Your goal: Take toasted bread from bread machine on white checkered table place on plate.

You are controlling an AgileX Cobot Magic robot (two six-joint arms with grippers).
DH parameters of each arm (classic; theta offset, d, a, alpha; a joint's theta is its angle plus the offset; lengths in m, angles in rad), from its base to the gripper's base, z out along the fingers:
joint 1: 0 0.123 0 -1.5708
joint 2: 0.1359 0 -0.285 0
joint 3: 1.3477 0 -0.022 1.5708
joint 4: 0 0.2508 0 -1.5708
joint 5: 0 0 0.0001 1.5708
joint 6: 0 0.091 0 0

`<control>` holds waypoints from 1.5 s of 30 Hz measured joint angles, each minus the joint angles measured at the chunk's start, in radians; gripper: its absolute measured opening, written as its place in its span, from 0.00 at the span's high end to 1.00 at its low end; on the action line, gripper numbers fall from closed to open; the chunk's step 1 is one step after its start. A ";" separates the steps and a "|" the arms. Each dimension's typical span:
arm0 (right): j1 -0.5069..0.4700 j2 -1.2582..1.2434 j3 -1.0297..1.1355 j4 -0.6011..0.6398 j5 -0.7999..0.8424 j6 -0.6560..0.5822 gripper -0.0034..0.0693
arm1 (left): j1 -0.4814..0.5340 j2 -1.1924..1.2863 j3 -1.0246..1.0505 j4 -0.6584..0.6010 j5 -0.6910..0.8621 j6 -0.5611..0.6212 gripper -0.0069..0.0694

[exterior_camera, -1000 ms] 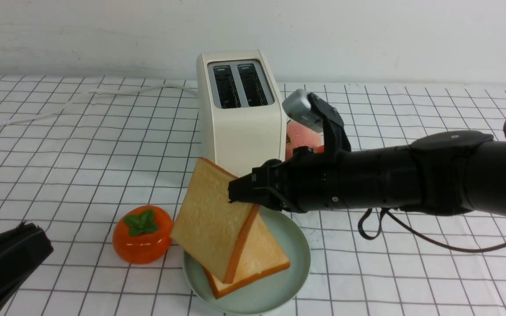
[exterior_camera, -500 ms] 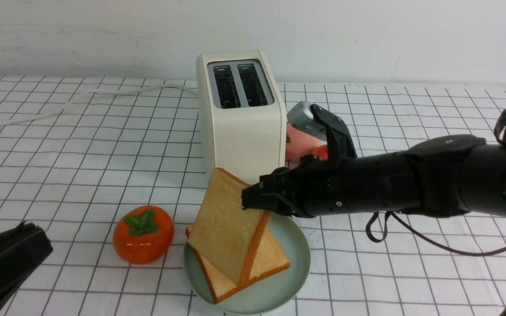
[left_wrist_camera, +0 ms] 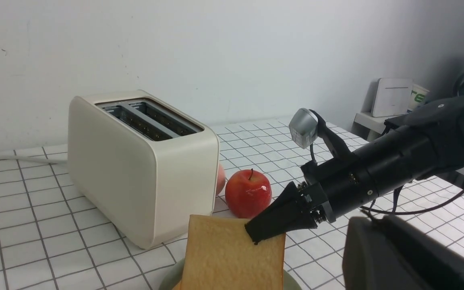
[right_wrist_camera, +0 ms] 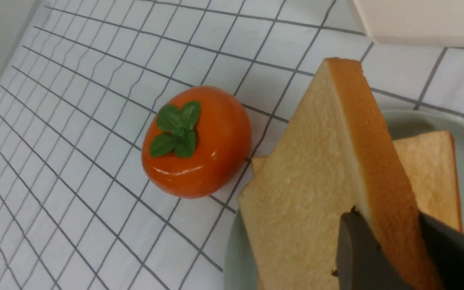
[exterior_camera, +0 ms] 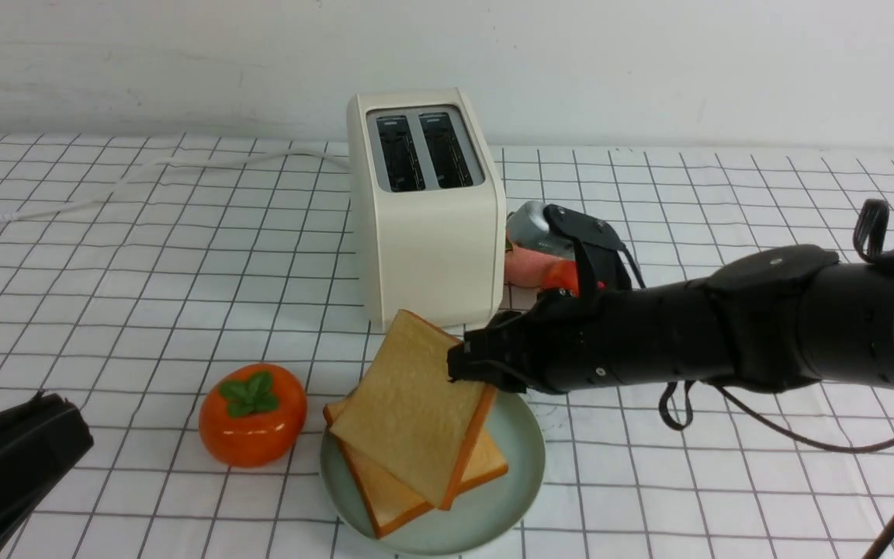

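Right gripper, reaching in from the frame's right, pinches the top corner of the upper toast slice, which leans tilted on the lower toast slice in the mint-green plate at bottom centre, just below the cream toaster. Left gripper, lower left, is closed.

1. Setting: a robot test lab dressed as a kitchen corner.
2. Domestic items: cream bread machine with white cord on a tabletop under checkered cloth; glossy persimmon and apple.
3. Lab items: bare white wall; black robot arm; white router-like box on a side shelf.
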 joint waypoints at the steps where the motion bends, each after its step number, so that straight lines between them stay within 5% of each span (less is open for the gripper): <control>1: 0.000 0.000 0.000 -0.014 -0.005 0.000 0.68 | 0.000 0.000 0.000 0.000 0.000 0.000 0.87; 10: 0.000 0.006 0.000 -0.136 -0.151 0.000 0.21 | 0.000 0.000 0.000 0.000 0.000 0.000 0.86; 16: 0.000 -0.031 0.005 -0.232 -0.177 0.000 0.11 | 0.000 0.000 0.000 0.000 0.000 0.000 0.86; 21: 0.000 -0.128 0.005 -0.282 -0.090 0.039 0.23 | 0.000 0.000 0.000 0.000 0.000 0.000 0.86; 27: 0.000 -0.325 0.005 -0.548 0.127 0.351 0.69 | 0.000 0.000 0.000 0.000 -0.007 0.000 0.86; 30: 0.000 -0.446 0.005 -0.822 0.276 0.613 0.93 | 0.000 -0.002 0.000 0.000 -0.006 0.000 0.86; 36: 0.019 -0.665 0.019 -1.267 0.553 1.064 0.96 | 0.000 -0.051 0.003 0.000 0.002 0.000 0.86; 45: 0.063 -1.009 0.233 -1.432 0.651 1.279 0.95 | 0.000 -0.160 0.120 0.000 0.015 0.000 0.93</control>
